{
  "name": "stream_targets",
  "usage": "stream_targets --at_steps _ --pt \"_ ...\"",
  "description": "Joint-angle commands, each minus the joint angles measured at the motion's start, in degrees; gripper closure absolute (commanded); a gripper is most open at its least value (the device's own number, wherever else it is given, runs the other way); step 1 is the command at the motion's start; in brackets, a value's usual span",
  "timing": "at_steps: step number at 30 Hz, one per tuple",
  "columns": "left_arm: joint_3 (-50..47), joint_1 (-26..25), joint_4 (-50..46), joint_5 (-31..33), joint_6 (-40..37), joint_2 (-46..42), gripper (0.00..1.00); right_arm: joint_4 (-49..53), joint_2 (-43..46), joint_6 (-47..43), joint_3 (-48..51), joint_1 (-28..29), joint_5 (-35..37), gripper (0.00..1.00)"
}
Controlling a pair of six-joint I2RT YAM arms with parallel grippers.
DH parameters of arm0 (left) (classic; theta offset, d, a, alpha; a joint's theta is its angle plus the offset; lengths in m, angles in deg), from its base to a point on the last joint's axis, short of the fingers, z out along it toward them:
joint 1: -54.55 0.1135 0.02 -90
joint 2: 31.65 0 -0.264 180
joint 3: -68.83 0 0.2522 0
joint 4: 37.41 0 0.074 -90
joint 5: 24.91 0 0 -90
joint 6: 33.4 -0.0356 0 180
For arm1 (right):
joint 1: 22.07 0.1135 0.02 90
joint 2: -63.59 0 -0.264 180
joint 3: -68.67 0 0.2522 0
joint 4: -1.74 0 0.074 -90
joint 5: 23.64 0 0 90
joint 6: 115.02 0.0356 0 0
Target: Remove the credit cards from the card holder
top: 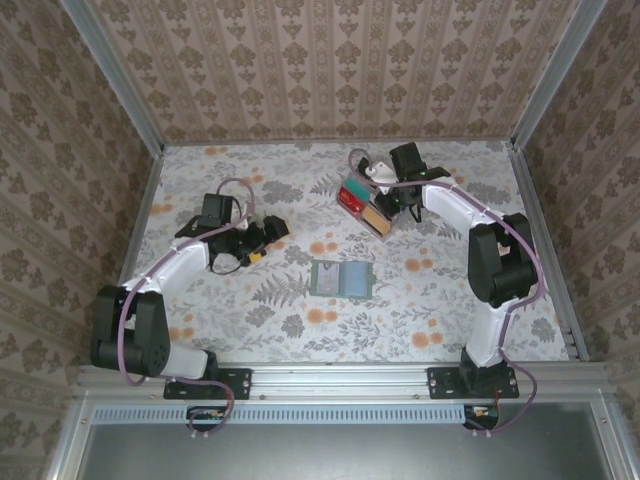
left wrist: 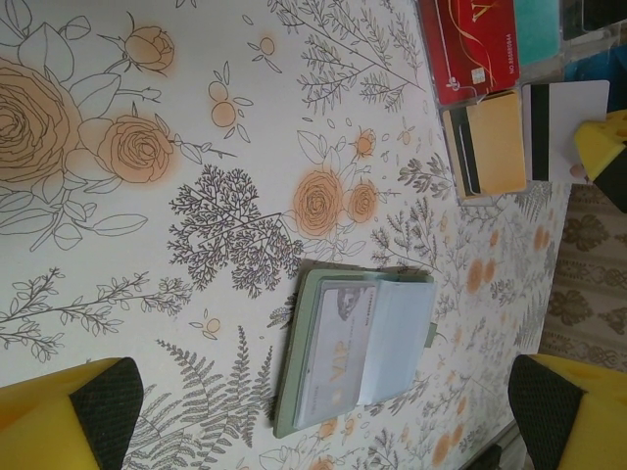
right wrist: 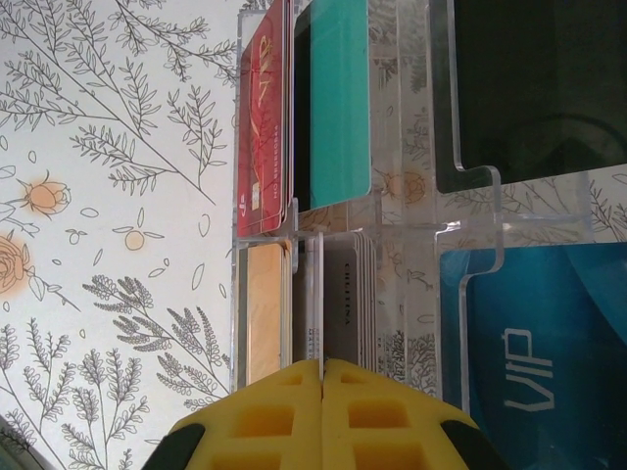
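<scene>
Pressed together just above a clear acrylic divided rack [right wrist: 431, 211]: the right gripper [right wrist: 322, 416], whether pinching a thin whitish card impossible to tell. Already filed there: red, teal, tan-orange, whitish, blue and black plastic credit cards [right wrist: 338, 108]. Open flat mid-table: the sage-green folding card holder [left wrist: 392, 338], seemingly with one pale card left to pull. Spread wide and empty, hovering near it: the left gripper [left wrist: 323, 411]. Ample bare floral tabletop [top: 250, 330] all round, papered walls well apart.

Enclosed on three sides by walls [top: 330, 60] papered in beige damask. Framed by aluminium posts [top: 110, 75] at the far corners and an aluminium rail [top: 340, 378] along the near edge. Floored with a white tabletop [top: 260, 330] printed with orange roses and grey ferns. Lit softly and evenly.
</scene>
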Motion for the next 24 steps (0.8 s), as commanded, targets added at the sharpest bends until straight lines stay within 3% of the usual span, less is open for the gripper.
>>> stream_targets --at_steps 1,9,18,24 --pt "-0.8 -0.2 0.4 -1.3 0.1 0.0 0.00 1.5 -1.4 -1.5 -1.6 -0.5 -0.2 0.97" --pt "-0.9 -0.3 0.6 -1.6 0.1 0.1 0.00 2.1 -2.2 -2.5 -1.7 -0.5 -0.3 0.95" --pt "-0.8 -0.3 1.0 -1.8 0.5 0.1 0.00 3.8 -1.2 -1.7 -3.2 -0.5 -1.3 0.78" --pt "-0.8 -0.4 0.8 -1.8 0.4 -0.5 0.00 3.9 2.3 0.1 -3.0 -0.7 -1.4 0.75"
